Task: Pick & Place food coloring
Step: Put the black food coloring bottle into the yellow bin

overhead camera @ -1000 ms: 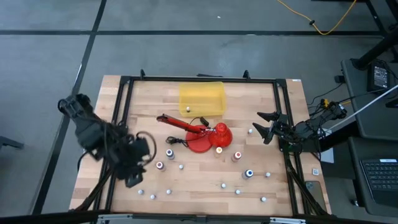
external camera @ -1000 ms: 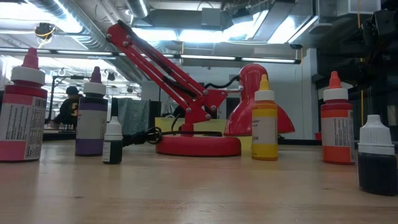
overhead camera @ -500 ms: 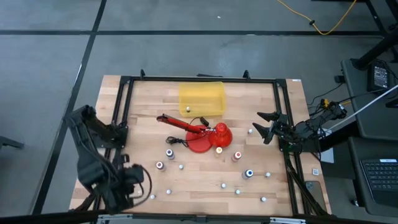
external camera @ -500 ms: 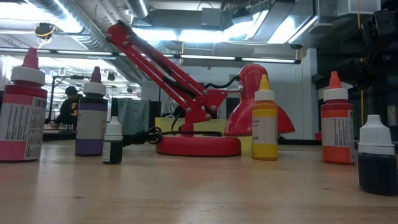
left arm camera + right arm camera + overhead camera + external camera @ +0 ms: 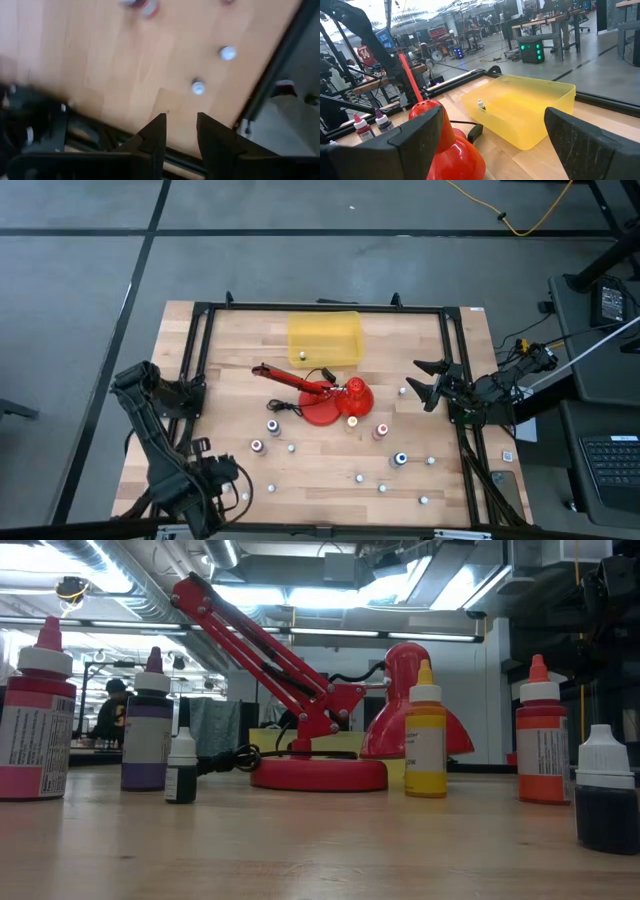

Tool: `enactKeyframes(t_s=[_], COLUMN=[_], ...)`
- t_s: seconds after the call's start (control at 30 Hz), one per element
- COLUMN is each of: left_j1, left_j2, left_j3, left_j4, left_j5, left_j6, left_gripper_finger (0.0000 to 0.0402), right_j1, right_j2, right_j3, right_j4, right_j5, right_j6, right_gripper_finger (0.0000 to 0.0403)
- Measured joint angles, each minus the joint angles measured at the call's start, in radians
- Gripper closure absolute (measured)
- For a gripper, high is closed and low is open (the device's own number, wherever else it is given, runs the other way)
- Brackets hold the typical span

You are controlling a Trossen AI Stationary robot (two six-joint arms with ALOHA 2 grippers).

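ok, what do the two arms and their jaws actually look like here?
Both arms are dark, black jointed links with black cables looped along them. The left gripper ends in two dark wedge-shaped fingers with pointed tips. The right gripper has broad, flat dark fingers with squared edges. From above, the right gripper reads as a black two-pronged fork. No markings are legible.

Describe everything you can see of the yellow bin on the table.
The yellow bin is a translucent, plastic-looking rectangular tub with rounded corners and an open top. It sits upright and flat on the wooden table, near the far edge, just behind the red desk lamp. One small white-capped bottle stands inside it. Neither tool touches it.
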Motion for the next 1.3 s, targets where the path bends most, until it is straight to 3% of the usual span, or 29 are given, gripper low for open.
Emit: enactKeyframes(t_s=[0.63, 1.3], left_j1=[0.0, 0.0], left_j2=[-0.002, 0.046], left_j3=[-0.311, -0.49], left_j4=[0.387, 0.653], left_j5=[0.071, 0.068], left_j6=[-0.37, -0.427], left_gripper_finger=[0.0271, 0.0272], right_j1=[0.0, 0.0], right_j2=[0.0, 0.0], right_j3=[0.0, 0.0], right_j4=[0.0, 0.0], right_j5=[0.0, 0.0], right_j6=[0.0, 0.0], right_gripper_finger=[0.0056, 0.0056])
